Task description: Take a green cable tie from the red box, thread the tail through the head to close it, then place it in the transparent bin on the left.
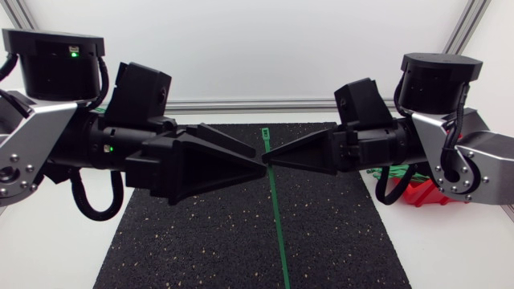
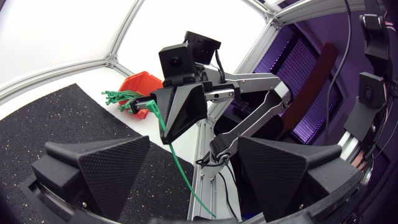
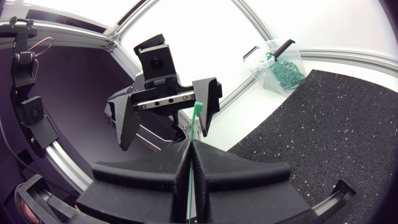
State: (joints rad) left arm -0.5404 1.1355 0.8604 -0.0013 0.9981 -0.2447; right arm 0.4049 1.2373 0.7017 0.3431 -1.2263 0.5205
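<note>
Above the black mat (image 1: pixel 201 241), the right claw (image 3: pixel 189 155) is clenched on one green cable tie (image 1: pixel 277 217), which hangs straight and is not yet looped. The left claw (image 2: pixel 193 142) stands released, close to the tie's head end.

Judged step: handover. The next move calls for the left claw to grip the head.

The red box (image 2: pixel 142 84) holds more green ties. The transparent bin (image 3: pixel 280 65) holds a tangle of them.
</note>
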